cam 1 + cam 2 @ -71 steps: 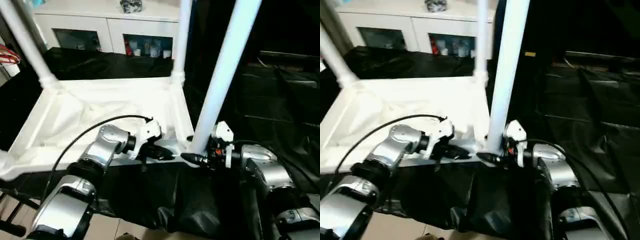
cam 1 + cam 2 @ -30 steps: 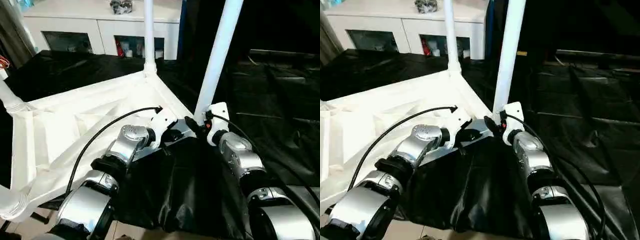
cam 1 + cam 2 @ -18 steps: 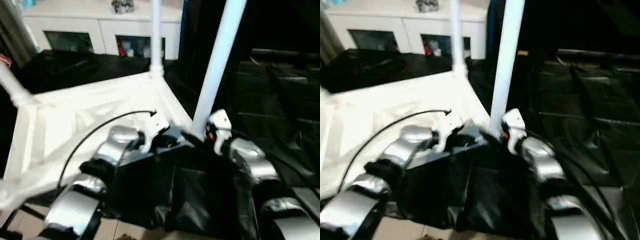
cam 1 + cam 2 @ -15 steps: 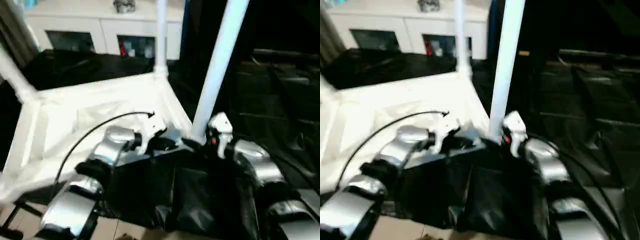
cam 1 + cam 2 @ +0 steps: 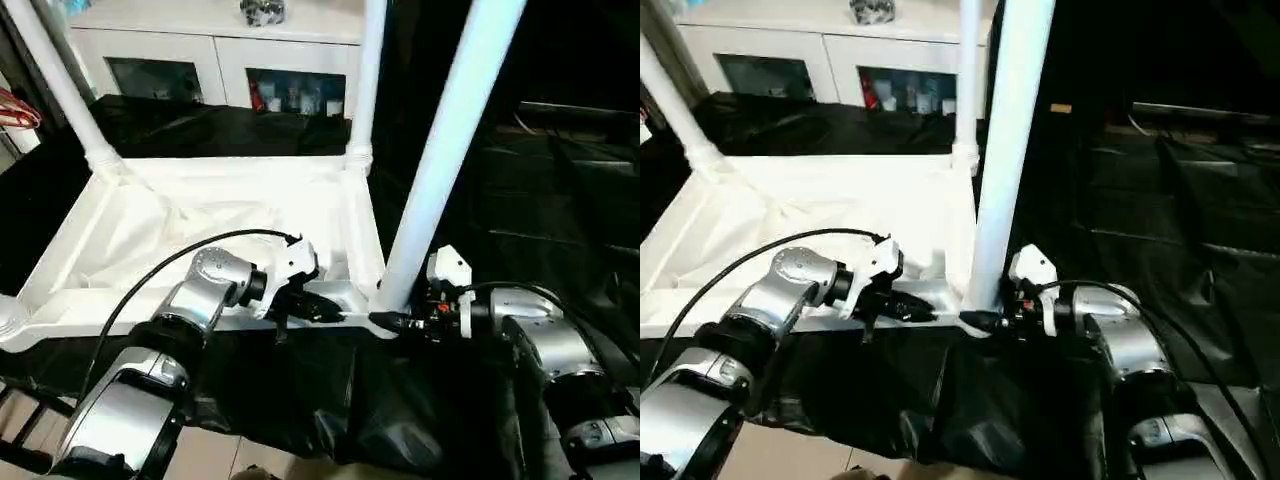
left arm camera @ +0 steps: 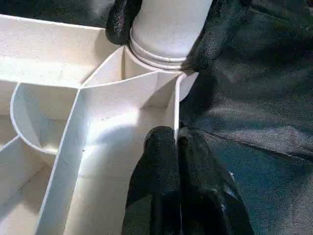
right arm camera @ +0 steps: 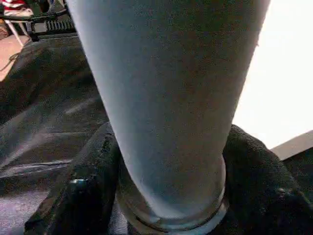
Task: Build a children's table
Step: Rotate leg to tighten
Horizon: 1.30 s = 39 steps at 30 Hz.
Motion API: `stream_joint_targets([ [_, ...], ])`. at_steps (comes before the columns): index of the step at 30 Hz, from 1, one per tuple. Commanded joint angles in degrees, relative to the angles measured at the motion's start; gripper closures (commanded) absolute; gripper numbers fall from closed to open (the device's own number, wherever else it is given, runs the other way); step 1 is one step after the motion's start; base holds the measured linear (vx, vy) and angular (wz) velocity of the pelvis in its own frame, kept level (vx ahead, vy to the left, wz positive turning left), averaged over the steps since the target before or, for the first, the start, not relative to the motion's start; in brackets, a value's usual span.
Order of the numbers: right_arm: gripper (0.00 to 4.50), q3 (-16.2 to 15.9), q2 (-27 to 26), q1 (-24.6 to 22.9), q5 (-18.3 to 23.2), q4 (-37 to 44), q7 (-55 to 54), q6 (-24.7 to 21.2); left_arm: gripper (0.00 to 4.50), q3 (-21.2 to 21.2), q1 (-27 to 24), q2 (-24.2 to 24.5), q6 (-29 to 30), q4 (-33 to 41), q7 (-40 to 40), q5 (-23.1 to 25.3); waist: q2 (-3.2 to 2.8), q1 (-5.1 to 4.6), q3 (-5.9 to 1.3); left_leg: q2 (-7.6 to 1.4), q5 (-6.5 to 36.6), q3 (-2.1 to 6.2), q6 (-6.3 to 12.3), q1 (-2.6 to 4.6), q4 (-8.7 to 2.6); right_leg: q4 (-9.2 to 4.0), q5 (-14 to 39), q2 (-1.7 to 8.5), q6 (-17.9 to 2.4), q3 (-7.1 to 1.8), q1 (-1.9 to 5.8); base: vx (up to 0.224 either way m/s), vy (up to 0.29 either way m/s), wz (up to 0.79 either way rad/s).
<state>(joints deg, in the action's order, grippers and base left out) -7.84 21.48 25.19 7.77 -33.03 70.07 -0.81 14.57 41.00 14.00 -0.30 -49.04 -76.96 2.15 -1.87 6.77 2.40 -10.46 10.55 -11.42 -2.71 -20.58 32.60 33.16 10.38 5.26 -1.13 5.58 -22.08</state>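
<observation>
The children's table lies upside down, its white top point(image 5: 200, 215) with the ribbed underside facing up. Two legs stand in the far corners point(image 5: 365, 80) point(image 5: 50, 80). A third leg point(image 5: 440, 160) rises from the near right corner socket. My right gripper point(image 5: 385, 320) is shut on the base of that leg, one finger point(image 7: 93, 161) on each side of it just above the socket. My left gripper point(image 5: 335, 316) is shut on the thin near rim point(image 6: 175, 105) of the top, right beside the same corner.
A white cabinet point(image 5: 220, 60) with glass doors stands behind the table. Black cloth point(image 5: 400, 400) covers the surface under the table and to its right. A red and white object point(image 5: 15, 110) sits at the left edge. A dark frame point(image 5: 20, 445) shows at the bottom left.
The table top, which stood skewed a second ago, has swung back square to the cabinet. Both grippers stay at the near right corner.
</observation>
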Motion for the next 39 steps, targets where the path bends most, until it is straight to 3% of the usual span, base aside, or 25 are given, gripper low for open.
stream_joint_targets([
  [1,1.79,-5.74,-1.65,-1.92,-0.45,1.05,4.95,-1.14,4.5,-0.42,1.12,-1.54,-0.43,2.7,1.69,-1.61,0.61,0.04,-3.35,-3.59,10.58,1.38,5.22,0.55,-3.36,-3.41,10.79,4.55,-13.65,-3.06,2.62,0.0,0.0,0.0],
  [6,1.85,-3.85,-3.98,-1.15,-1.72,-1.45,-1.89,-1.75,4.5,-1.72,1.8,-3.37,-0.99,0.85,8.63,-0.59,0.53,-0.01,-3.28,-3.63,11.23,1.41,4.58,0.65,-3.45,-3.52,11.62,4.49,-13.4,-3.04,2.49,0.0,0.0,0.0],
  [8,1.85,-2.19,-5.81,0.33,-2.41,-4.6,-7.86,-2.49,4.5,-2.17,2.18,-4.35,-0.98,0.3,11.12,-0.39,0.43,-0.22,-3.0,-3.57,13.15,1.44,3.56,0.77,-3.66,-3.92,15.13,4.59,-12.96,-3.04,2.32,0.0,0.0,0.0],
  [12,1.86,0.87,-9.85,4.19,-5.34,-12.84,-24.34,-1.23,4.5,-2.91,3.41,-6.89,-0.1,-1.2,18.87,0.82,0.62,-1.66,-2.78,-3.22,16.39,2.03,0.61,0.87,-4.11,-4.76,23.42,4.71,-9.99,-2.85,2.31,0.0,0.0,0.0],
  [17,1.86,4.65,-13.55,7.54,-4.53,-19.21,-36.35,-2.36,4.5,-3.81,4.74,-9.93,1.58,-2.66,27.14,1.48,0.49,-2.36,-2.88,-3.04,16.31,1.81,1.06,1.07,-3.94,-4.93,21.62,4.49,-10.27,-3.07,2.01,0.0,0.0,0.0],
  [19,1.86,6.48,-16.92,10.4,-5.32,-23.72,-46.81,-2.62,4.5,-4.89,5.39,-13.68,2.24,-3.54,34.26,1.51,0.55,-2.6,-3.03,-3.2,14.18,1.85,1.28,0.67,-3.98,-4.2,17.31,4.41,-11.57,-3.15,2.19,0.0,0.0,0.0],
  [21,1.86,6.9,-17.74,11.12,-5.24,-24.83,-48.38,-2.88,4.5,-4.68,5.3,-14.38,1.91,-3.67,35.27,1.92,0.5,-2.42,-3.16,-3.02,13.83,1.62,1.83,0.99,-3.71,-4.4,16.38,4.44,-11.69,-3.14,2.06,0.0,0.0,0.0],
  [22,1.86,7.2,-18.73,12.1,-5.15,-26.04,-49.18,-1.92,4.5,-3.99,4.94,-15.07,1.26,-3.64,35.48,2.5,0.53,-2.5,-3.14,-2.97,13.25,1.65,2.36,0.59,-3.72,-4.22,15.4,4.47,-11.82,-3.13,2.33,0.0,0.0,0.0],
  [26,1.86,8.12,-19.29,12.82,-4.07,-26.67,-47.84,0.48,4.5,-3.6,4.39,-15.37,1.16,-2.98,34.13,2.16,0.53,-2.39,-3.32,-3.02,11.94,1.53,3.58,0.56,-3.6,-3.85,12.29,4.35,-12.3,-3.1,2.45,0.0,0.0,0.0],
  [27,1.3,8.54,-19.29,12.93,-3.6,-26.67,-46.99,1.16,4.5,-3.46,4.16,-15.22,1.1,-2.65,33.44,2.03,0.65,-2.37,-3.29,-3.03,11.79,1.48,3.88,0.55,-3.58,-3.82,11.65,4.37,-12.62,-3.11,2.44,0.0,0.0,0.0],
  [32,0.9,8.72,-17.82,12.89,-3.12,-25.92,-42.13,3.15,4.5,-2.93,3.31,-13.38,0.4,-1.56,29.78,1.94,0.55,-2.21,-3.23,-3.12,12.18,1.48,4.4,0.51,-3.62,-3.89,12.84,4.41,-12.57,-3.06,2.54,0.0,0.0,0.0],
  [35,0.68,7.98,-17.19,12.56,-3.7,-25.46,-40.98,3.66,4.5,-2.74,2.98,-12.9,0.17,-1.11,28.37,1.76,0.53,-2.14,-3.41,-3.13,10.73,1.41,4.8,0.44,-3.45,-3.53,10.24,4.39,-13.36,-3.09,2.63,0.0,0.0,0.0],
  [36,0.68,5.7,-15.06,10.87,-4.43,-22.82,-34.26,5.2,4.5,-1.79,1.88,-11.1,-0.64,0.53,22.64,1.0,0.44,-1.98,-3.44,-3.17,9.95,1.41,5.18,0.42,-3.4,-3.39,9.13,4.39,-13.76,-3.01,2.68,0.0,0.0,0.0],
  [39,0.68,3.27,-12.45,8.56,-4.34,-19.08,-25.28,6.27,4.5,-0.8,0.89,-8.95,-1.1,2.36,16.56,0.16,0.53,-1.32,-3.68,-3.28,7.85,1.21,6.91,0.25,-3.02,-2.78,5.13,4.29,-14.58,-2.93,2.82,0.0,0.0,0.0],
])
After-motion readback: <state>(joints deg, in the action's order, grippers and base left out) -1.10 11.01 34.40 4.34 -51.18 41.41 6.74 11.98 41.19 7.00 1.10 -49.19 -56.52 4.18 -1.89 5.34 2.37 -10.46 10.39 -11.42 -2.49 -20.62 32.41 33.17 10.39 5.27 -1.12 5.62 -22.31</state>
